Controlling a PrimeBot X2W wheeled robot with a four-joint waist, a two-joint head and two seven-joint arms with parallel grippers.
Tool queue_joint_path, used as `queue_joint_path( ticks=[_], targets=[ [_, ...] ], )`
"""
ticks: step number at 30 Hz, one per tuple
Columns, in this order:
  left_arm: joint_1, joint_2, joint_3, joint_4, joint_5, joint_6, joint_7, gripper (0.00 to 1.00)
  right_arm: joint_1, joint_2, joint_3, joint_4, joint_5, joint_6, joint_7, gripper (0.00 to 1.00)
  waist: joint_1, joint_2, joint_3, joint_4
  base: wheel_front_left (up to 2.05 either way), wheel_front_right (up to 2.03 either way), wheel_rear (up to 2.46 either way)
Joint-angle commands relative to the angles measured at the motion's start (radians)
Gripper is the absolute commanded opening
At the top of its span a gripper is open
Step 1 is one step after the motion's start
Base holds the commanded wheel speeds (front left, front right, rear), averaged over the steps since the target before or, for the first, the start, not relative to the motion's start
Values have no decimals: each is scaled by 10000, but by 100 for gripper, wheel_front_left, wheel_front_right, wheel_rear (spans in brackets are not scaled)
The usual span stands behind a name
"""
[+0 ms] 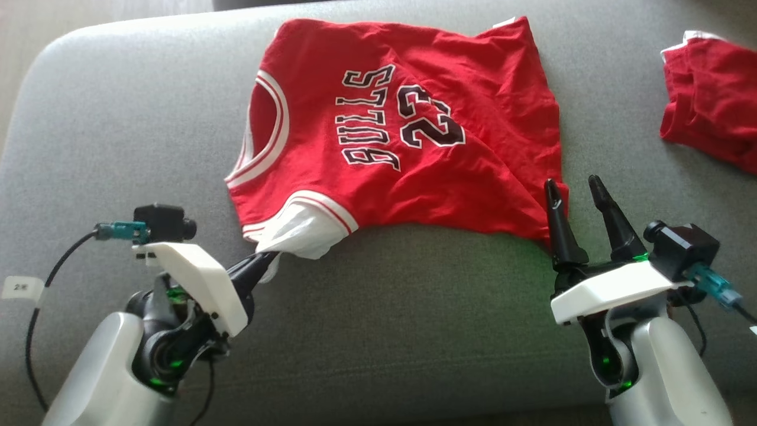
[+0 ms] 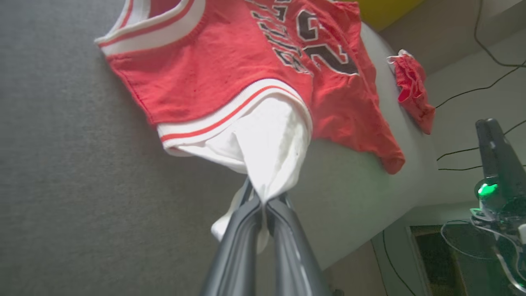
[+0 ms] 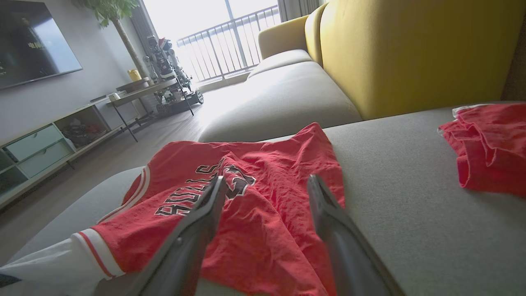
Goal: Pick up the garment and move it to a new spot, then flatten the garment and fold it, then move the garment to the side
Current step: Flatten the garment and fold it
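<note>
1. Left gripper (image 1: 267, 257) (lower left of frame): two long dark tapered fingers, white wedge housing (image 1: 195, 284).
2. Black boxy camera (image 1: 162, 220) above it, teal connector (image 1: 121, 231), thin black cable (image 1: 62, 258) with white tag (image 1: 20, 289), print unreadable.
3. Right gripper (image 1: 572, 183), lower right: same dark fingers, white shell (image 1: 609, 290), black camera block (image 1: 689, 248), teal plug (image 1: 715, 289).
4. Forearms (image 1: 100, 378) silver-grey, rounded; black wrist joints (image 1: 171, 349) with green lights.
</note>
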Motion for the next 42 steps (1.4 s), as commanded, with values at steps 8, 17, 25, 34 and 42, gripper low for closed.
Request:
queue_joint_path(
  ticks=[8,17,25,34,42],
  targets=[
    [-1044,728,71,551,1162,463,-61,0,-417,-28,350,-441,-24,-2,-30,100,0,0,684,-261,0,0,0],
    [-2344,1064,-337,1908,2410,593,-588,100,-711,-28,422,-462,-88,-2,-146,100,0,0,1405,-356,0,0,0],
    [-2894,1332,-562,2896,3361,853,-1571,100,-849,-28,569,-253,-38,-2,-260,100,0,0,1390,-126,0,0,0],
    [-2779,1575,-765,3827,4036,1115,-2759,100,-775,-28,590,-136,-201,-2,-254,100,0,0,806,273,0,0,0],
    [-1932,1346,-321,3071,3855,1680,-4236,100,-488,-28,475,-253,-189,-2,-313,100,0,0,34,585,0,0,0]
  ],
)
